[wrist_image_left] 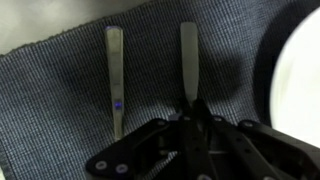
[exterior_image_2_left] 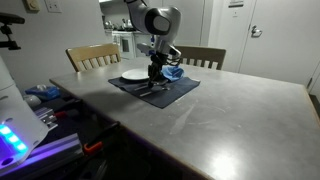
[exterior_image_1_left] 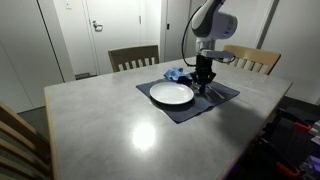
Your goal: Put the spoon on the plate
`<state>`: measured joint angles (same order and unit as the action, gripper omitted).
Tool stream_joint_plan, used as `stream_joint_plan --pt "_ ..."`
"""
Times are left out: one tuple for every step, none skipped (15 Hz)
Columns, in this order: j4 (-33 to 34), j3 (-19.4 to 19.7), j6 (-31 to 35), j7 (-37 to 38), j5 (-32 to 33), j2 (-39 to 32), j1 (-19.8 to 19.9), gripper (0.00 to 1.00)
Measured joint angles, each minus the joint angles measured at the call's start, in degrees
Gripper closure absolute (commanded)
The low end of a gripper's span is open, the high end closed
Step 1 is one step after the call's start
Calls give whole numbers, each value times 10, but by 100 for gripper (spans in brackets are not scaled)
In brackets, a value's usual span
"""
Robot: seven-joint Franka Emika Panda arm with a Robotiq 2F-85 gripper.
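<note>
In the wrist view, two slim silver utensils lie side by side on a dark blue placemat (wrist_image_left: pixel 60 100). My gripper (wrist_image_left: pixel 192 112) is shut on the one nearer the plate, which I take for the spoon (wrist_image_left: pixel 189 60). Its bowl end is hidden under the fingers. The other utensil (wrist_image_left: pixel 115 70) lies free to its left. The white plate (wrist_image_left: pixel 300 70) is at the right edge. In both exterior views the gripper (exterior_image_1_left: pixel 204 88) (exterior_image_2_left: pixel 156 82) is down at the mat, next to the plate (exterior_image_1_left: pixel 158 97) (exterior_image_2_left: pixel 133 75). The spoon is not lifted.
The placemat (exterior_image_1_left: pixel 195 108) (exterior_image_2_left: pixel 178 90) lies on a grey table (exterior_image_1_left: pixel 110 125) near its far side. A crumpled blue cloth (exterior_image_1_left: pixel 176 73) (exterior_image_2_left: pixel 174 72) sits behind the plate. Wooden chairs (exterior_image_1_left: pixel 133 57) (exterior_image_1_left: pixel 255 60) stand along the far edge.
</note>
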<state>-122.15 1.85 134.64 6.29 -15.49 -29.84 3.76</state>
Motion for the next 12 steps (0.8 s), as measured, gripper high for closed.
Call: stream_joint_plan --pt "0 0 0 -1 0 0 1 98" --pt "0 -1 0 -2 0 0 2 98" --pt "0 -1 0 -3 0 0 2 98" --pt "0 -2 0 -3 0 0 3 98" --pt "0 -2 0 -3 0 0 3 98" --pt "0 -2 0 -3 0 0 3 98" --pt "0 -2 0 -3 0 0 3 98" --pt "0 -2 0 -3 0 0 3 98" --pt "-1 -2 0 -3 0 0 3 98" --pt "-1 -1 0 -3 0 1 3 98" --pt "-2 -1 0 -2 0 2 3 98" --pt "-3 -1 0 -1 0 3 3 98"
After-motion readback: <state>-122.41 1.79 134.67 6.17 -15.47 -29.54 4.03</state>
